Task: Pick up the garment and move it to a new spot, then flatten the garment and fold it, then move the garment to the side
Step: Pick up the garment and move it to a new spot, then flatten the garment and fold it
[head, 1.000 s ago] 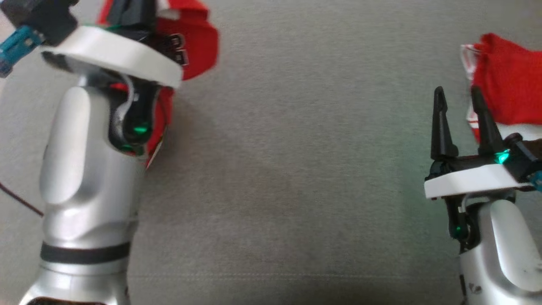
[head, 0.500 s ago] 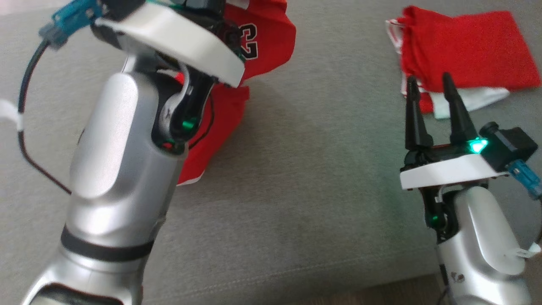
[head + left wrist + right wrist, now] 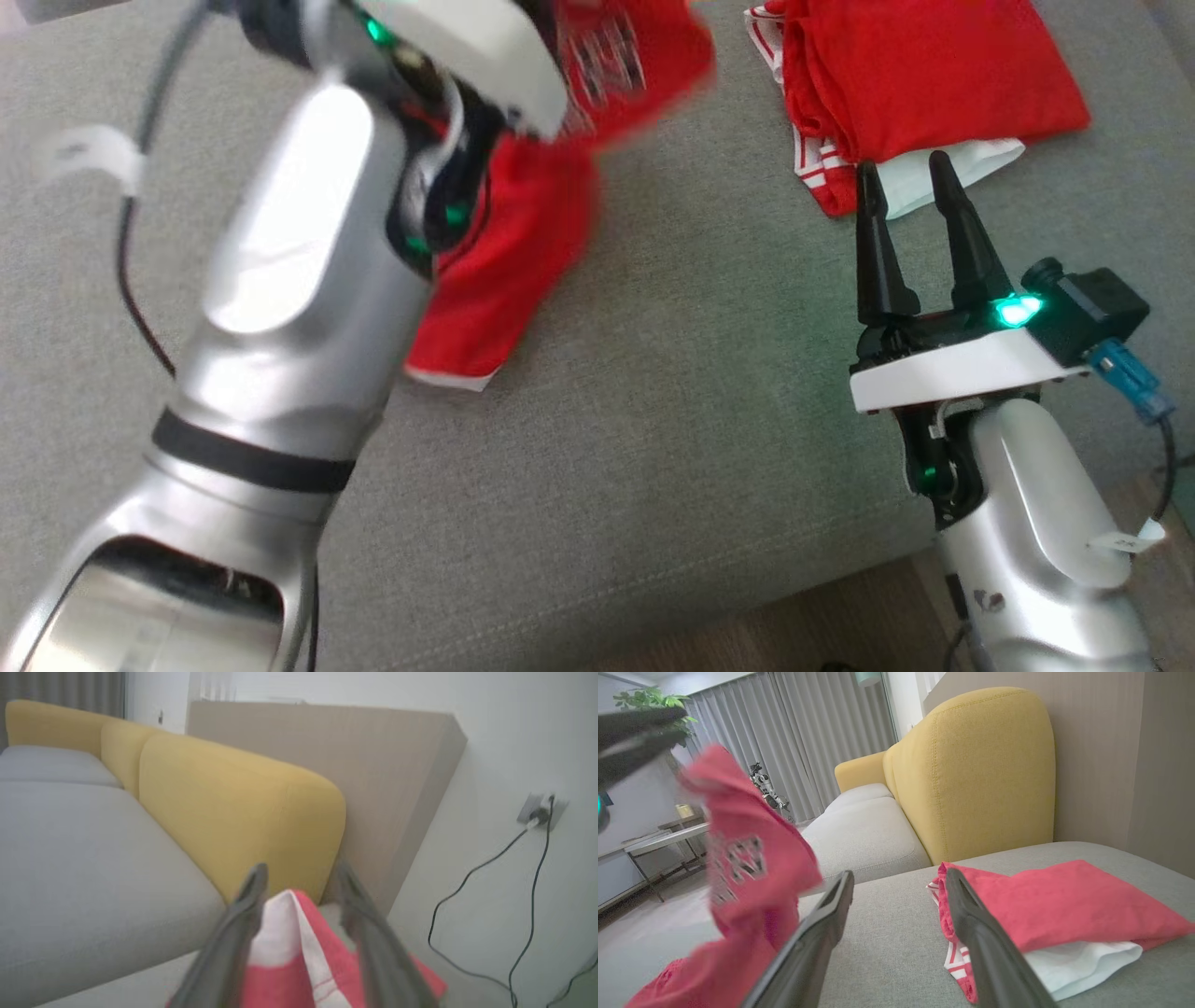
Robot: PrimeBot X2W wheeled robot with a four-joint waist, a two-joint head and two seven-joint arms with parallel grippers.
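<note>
The garment (image 3: 504, 271) is a pair of red shorts with white trim and dark printed numbers. It hangs blurred from under my left wrist down to the grey sofa seat (image 3: 653, 420). In the left wrist view my left gripper (image 3: 301, 868) has its jaws parted, with the garment's red cloth and white hem (image 3: 289, 952) rising between them, against one finger and clear of the other. The right wrist view shows the garment (image 3: 747, 858) dangling below the left fingers (image 3: 640, 718). My right gripper (image 3: 903, 166) (image 3: 900, 875) stands open and empty, close to a folded pile.
A folded pile of red and white clothes (image 3: 924, 75) (image 3: 1055, 900) lies at the seat's far right. A yellow backrest (image 3: 980, 765) rises behind it. The seat's front edge (image 3: 840, 597) runs along the lower right. A cable (image 3: 490, 868) hangs on the wall.
The head camera has turned, shifting the whole picture. My left arm has swung across with the garment, and its jaws have come apart. The right gripper stays open.
</note>
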